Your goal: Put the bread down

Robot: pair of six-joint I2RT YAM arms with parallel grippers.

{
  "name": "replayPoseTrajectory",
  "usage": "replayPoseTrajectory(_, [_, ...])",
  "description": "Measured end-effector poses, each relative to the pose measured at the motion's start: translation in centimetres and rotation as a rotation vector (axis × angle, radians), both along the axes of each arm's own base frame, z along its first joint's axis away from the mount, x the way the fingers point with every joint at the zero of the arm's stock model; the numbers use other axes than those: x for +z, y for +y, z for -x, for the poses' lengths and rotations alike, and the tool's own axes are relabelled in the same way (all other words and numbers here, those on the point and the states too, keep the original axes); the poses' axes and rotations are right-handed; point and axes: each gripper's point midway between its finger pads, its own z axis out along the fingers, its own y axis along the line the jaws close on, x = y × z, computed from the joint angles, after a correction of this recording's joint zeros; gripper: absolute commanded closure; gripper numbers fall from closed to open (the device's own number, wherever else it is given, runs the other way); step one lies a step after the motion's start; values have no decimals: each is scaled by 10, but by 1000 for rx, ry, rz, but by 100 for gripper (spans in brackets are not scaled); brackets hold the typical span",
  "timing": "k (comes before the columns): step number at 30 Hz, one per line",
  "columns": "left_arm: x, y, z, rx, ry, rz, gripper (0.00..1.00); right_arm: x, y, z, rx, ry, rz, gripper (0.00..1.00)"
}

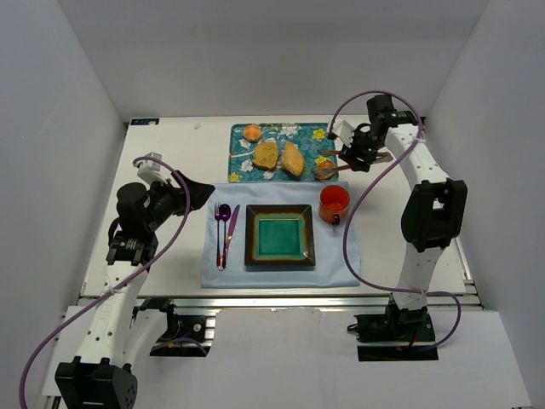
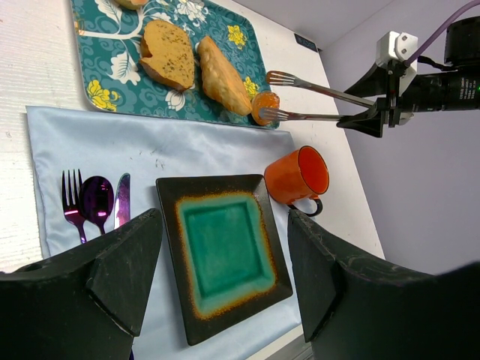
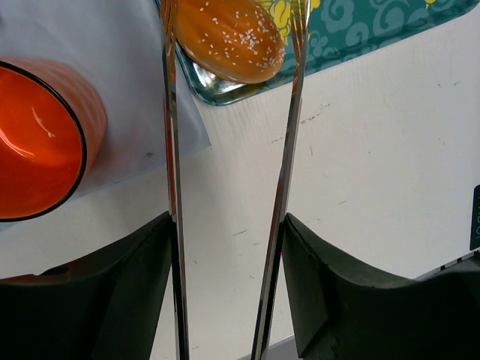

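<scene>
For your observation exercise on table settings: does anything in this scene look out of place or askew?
One thing: the small glossy orange-brown sesame bun sits at the very corner of the teal floral tray, right at its rim, apart from the other breads. The square teal plate, cutlery and orange mug look tidy; nothing is spilled.

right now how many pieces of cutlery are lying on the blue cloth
3, side by side left of the plate: a fork, a spoon and a knife. None seems hidden.
</scene>
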Motion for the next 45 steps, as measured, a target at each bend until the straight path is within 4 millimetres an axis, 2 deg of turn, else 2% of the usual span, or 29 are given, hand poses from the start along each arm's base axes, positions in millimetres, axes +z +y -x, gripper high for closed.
replayPoseTrajectory(7, [0, 0, 0, 0, 0, 0, 23, -2, -6, -2, -12, -8, 36, 37])
replayPoseTrajectory(35, [-3, 0, -2, 0, 8, 0, 23, -11, -9, 0, 25, 4, 78, 38])
replayPoseTrajectory(45, [-1, 0, -3, 0, -2, 0, 23, -17, -11, 0, 20, 17, 91, 46])
